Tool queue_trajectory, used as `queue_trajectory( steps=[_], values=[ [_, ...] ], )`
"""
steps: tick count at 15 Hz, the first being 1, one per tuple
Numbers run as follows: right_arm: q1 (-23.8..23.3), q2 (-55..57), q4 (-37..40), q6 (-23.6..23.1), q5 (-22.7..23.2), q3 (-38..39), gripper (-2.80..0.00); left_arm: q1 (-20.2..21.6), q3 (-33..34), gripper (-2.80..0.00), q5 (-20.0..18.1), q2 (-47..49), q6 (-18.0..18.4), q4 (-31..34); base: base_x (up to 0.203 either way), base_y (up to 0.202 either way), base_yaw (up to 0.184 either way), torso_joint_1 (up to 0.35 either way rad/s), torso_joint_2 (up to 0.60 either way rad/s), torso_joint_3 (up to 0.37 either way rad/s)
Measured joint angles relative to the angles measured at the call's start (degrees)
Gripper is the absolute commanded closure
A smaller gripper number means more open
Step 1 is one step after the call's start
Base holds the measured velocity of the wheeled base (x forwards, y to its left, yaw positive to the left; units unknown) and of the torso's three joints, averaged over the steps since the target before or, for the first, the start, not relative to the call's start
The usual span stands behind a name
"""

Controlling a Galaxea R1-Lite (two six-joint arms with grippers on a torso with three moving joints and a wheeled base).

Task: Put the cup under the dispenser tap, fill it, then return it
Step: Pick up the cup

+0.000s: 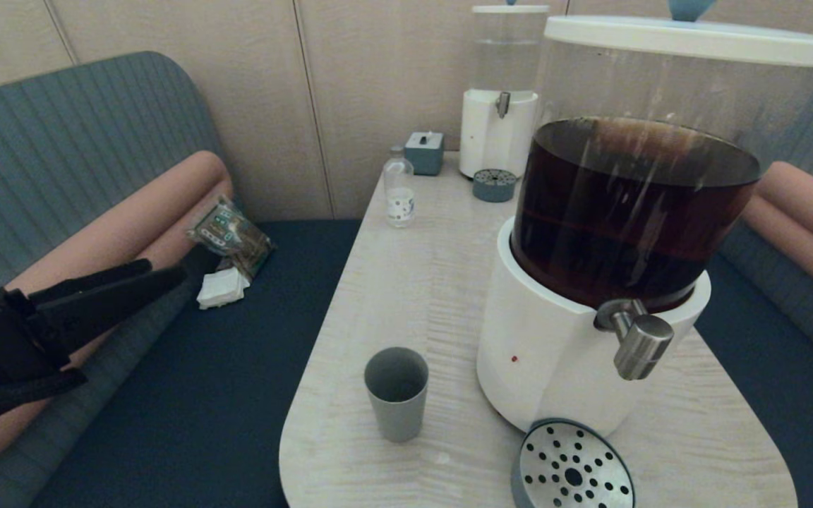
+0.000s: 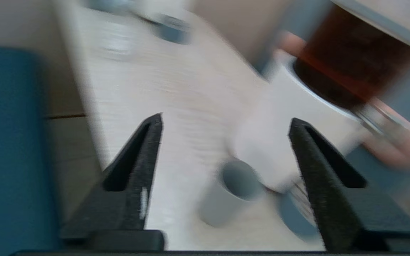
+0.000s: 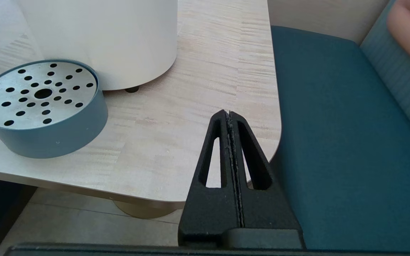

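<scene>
My left gripper (image 2: 226, 124) hangs spread wide, holding nothing; the cup (image 1: 396, 392) stands upright ahead of it, apparently empty, beside the dispenser (image 1: 611, 233) of dark liquid. My right gripper (image 3: 230, 115) is pressed together.

The drip tray (image 1: 572, 469) is cut off by the head view's lower edge.

Cup (image 1: 396, 393) matt grey plastic; dispenser tap (image 1: 636, 337) brushed steel; table (image 1: 413, 282) pale wood grain.
</scene>
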Motion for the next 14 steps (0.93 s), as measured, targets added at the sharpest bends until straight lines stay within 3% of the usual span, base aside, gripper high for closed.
queue_trajectory(
  steps=[2,6,8,9,11,14],
  values=[
    [0.0,0.0,0.0,0.1,0.0,0.0,0.0,0.0,1.2,-2.8,-8.7,1.9,3.1,-4.0,0.0,0.0,0.0,0.0,0.0,0.0],
    [0.0,0.0,0.0,0.1,0.0,0.0,0.0,0.1,3.7,-2.8,-24.1,12.6,18.1,-16.0,0.0,0.0,0.0,0.0,0.0,0.0],
    [0.0,0.0,0.0,0.1,0.0,0.0,0.0,0.1,6.0,-2.8,-28.0,19.7,24.6,-24.8,0.0,0.0,0.0,0.0,0.0,0.0],
    [0.0,0.0,0.0,0.1,0.0,0.0,0.0,0.3,7.3,-2.8,-29.5,23.2,26.1,-29.7,0.0,0.0,0.0,0.0,0.0,0.0],
    [0.0,0.0,0.0,0.1,0.0,0.0,0.0,1.0,8.7,-2.8,-31.0,29.1,27.4,-36.8,0.0,0.0,0.0,0.0,0.0,0.0],
    [0.0,0.0,0.0,0.1,0.0,0.0,0.0,1.7,8.3,-2.8,-31.6,36.3,28.1,-39.3,0.0,0.0,0.0,0.0,0.0,0.0]
  ],
)
